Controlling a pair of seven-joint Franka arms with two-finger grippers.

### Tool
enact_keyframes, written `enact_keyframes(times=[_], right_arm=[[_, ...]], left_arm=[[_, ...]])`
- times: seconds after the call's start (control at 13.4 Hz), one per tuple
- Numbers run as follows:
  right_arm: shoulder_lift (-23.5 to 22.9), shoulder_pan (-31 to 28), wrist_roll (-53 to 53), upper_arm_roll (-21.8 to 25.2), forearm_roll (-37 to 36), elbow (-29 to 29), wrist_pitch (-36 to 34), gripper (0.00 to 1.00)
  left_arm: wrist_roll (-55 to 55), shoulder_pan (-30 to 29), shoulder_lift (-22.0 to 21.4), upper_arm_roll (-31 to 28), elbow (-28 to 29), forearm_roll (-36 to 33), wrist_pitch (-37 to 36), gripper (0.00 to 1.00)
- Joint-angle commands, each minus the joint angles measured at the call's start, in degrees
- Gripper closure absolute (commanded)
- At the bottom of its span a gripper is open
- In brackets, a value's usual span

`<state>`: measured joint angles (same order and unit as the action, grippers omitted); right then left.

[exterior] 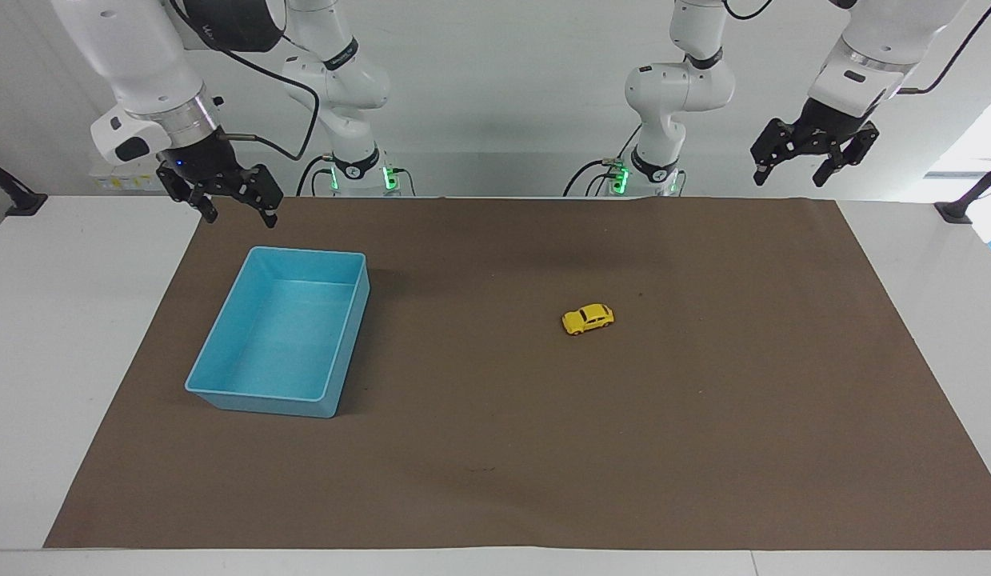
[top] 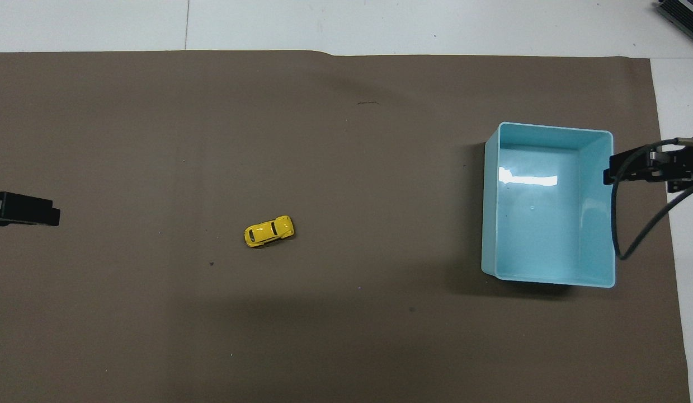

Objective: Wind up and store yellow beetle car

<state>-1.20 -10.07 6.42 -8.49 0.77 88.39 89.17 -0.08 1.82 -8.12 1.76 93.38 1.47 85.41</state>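
Note:
The yellow beetle car (exterior: 588, 318) (top: 269, 230) stands on its wheels on the brown mat, toward the left arm's end of the table. Nothing touches it. My left gripper (exterior: 793, 175) hangs open high over the mat's edge at its own end; only one fingertip (top: 27, 209) shows in the overhead view. My right gripper (exterior: 237, 214) hangs open above the table just beside the blue bin's outer long side, and it is empty.
An empty light blue bin (exterior: 223, 382) (top: 491, 212) sits on the mat toward the right arm's end. The brown mat (exterior: 495, 448) covers most of the white table. A cable (top: 631, 224) trails from the right gripper beside the bin.

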Motion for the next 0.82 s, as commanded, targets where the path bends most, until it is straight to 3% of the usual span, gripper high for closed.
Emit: enact_keyframes(times=[0.0,0.6,0.75], right_arm=[[0.7,-0.4,-1.4,-0.1,0.4,0.1,-0.6,0.0],[0.7,-0.4,-1.4,-0.1,0.4,0.1,-0.6,0.0],[0.7,-0.4,-1.4,-0.1,0.4,0.1,-0.6,0.0]], left_arm=[[0.3,-0.8,-1.6,0.3,1.8,-0.6,-0.1,0.0],[-0.3,-0.7,-2.3,0.4,6.5,-0.6,1.4,0.0],[-5.5,-1.0,-2.4,0.2,6.5,-0.7,0.1,0.0]])
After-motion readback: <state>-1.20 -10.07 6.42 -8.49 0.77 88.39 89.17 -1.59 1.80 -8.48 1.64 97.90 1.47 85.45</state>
